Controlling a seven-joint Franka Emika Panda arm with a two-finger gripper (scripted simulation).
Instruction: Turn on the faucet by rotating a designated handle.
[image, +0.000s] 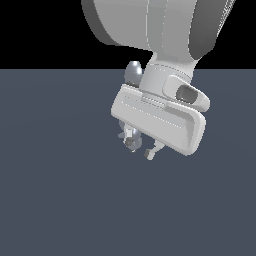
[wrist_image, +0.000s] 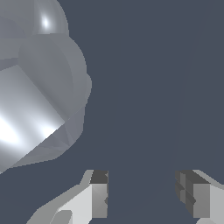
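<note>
Looming closest in the exterior view, the white gripper (image: 141, 149) hangs with its fingers apart and nothing between them. Mostly hidden behind it is the chrome faucet (image: 133, 73), whose rounded top shows above the gripper's body on the exterior view's left. It stands on a plain grey floor (image: 55, 190). From the wrist, the faucet (wrist_image: 35, 96) sits beside the open fingers (wrist_image: 99, 199), not between them.
</note>
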